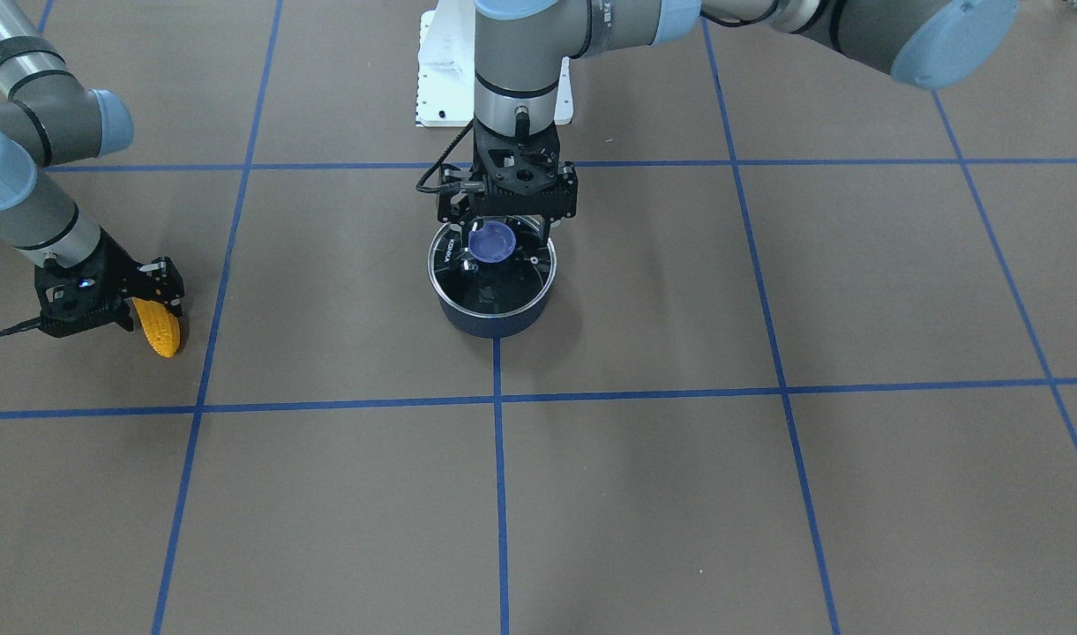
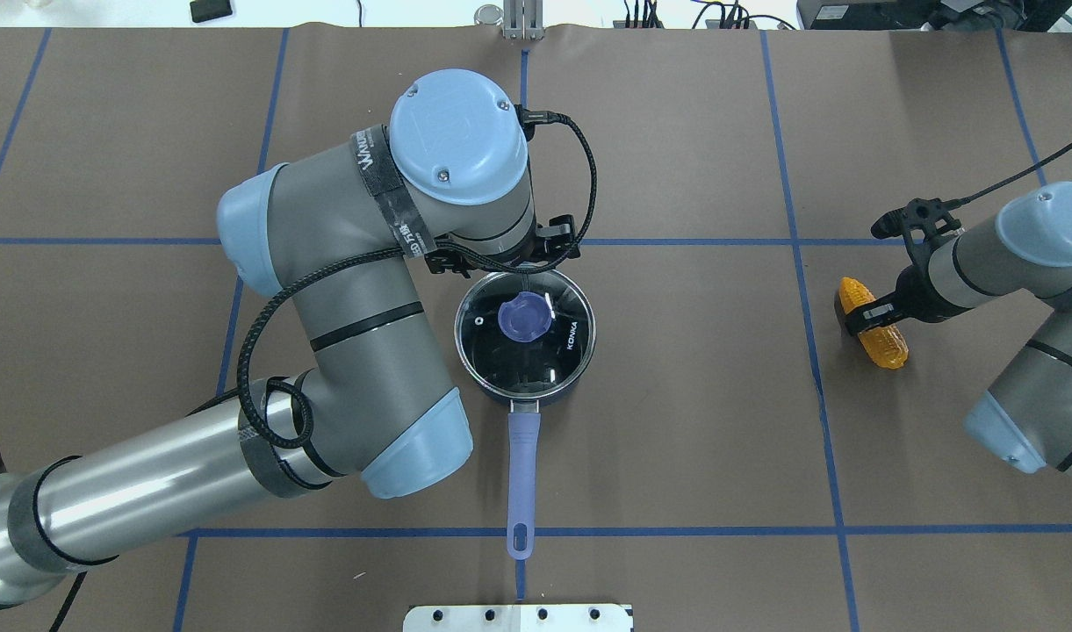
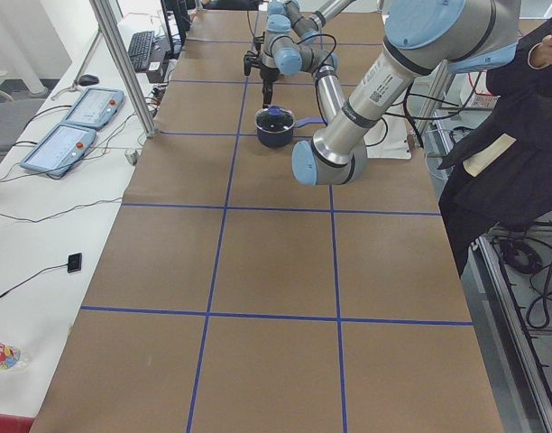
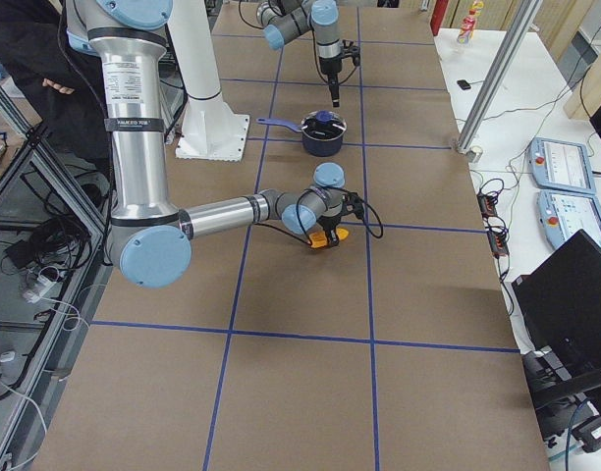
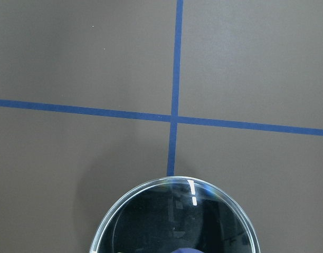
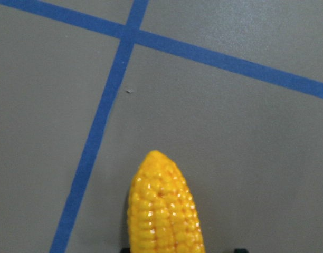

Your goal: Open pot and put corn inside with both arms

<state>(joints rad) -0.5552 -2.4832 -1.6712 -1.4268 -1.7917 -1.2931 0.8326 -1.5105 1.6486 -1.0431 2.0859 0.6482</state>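
between right jaws, corn (image 1: 159,326), tip protruding

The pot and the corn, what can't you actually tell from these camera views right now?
- Left gripper fingers: front view, housing hides them; they don't hold the lid knob, though.
- Right gripper on the corn: fingertips hidden or cut off in wrist view; corn lifted or resting is unclear.
- Pot interior: dark, reflective lid.

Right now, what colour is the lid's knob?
Purple-blue; the knob shows best in the overhead exterior view.
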